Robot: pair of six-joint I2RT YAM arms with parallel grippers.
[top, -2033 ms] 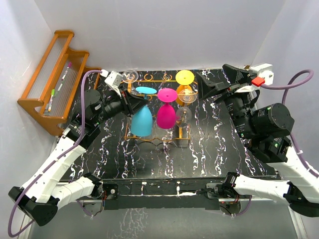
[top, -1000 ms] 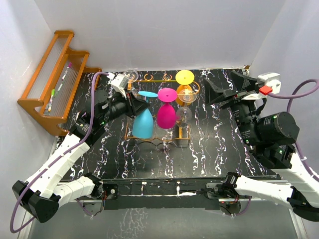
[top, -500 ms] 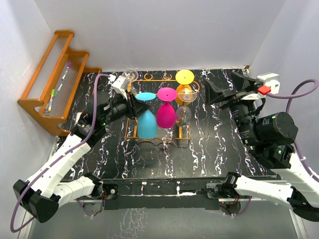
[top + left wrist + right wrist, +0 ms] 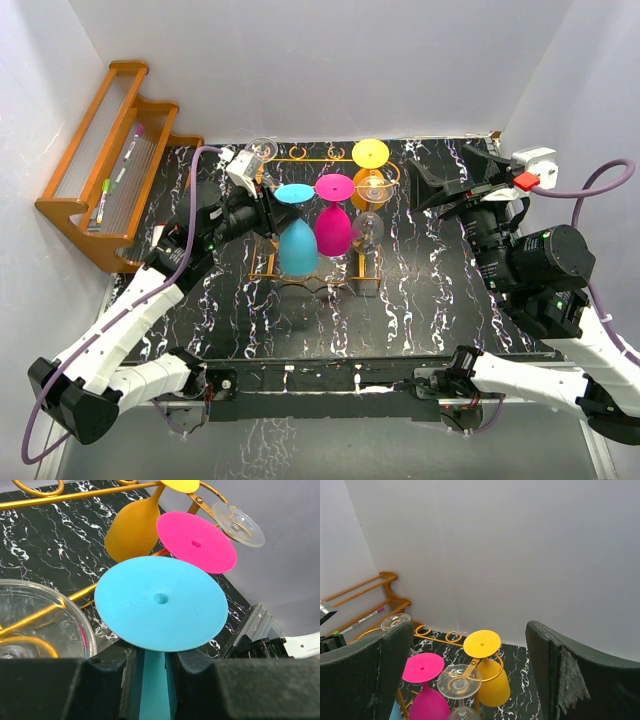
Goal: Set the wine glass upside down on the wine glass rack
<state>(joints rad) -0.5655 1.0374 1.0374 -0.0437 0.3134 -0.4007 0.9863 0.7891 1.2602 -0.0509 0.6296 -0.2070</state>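
Observation:
The blue wine glass hangs upside down in the orange-gold wire wine glass rack, with its round foot on top. My left gripper reaches in from the left just under that foot. Its fingers flank the blue stem, and a thin gap shows on the right side. My right gripper hovers open and empty to the right of the rack, well apart from it. In the right wrist view the rack lies ahead between the wide-apart fingers.
A pink glass, a yellow glass and two clear glasses also hang upside down in the rack. A brown wooden stepped rack holding pens leans at the far left. White walls enclose the black marbled table.
The blue glass has swung closer to hanging straight in the rack but is still tilted. My left jaws have eased slightly apart around its stem. The right arm has barely moved.

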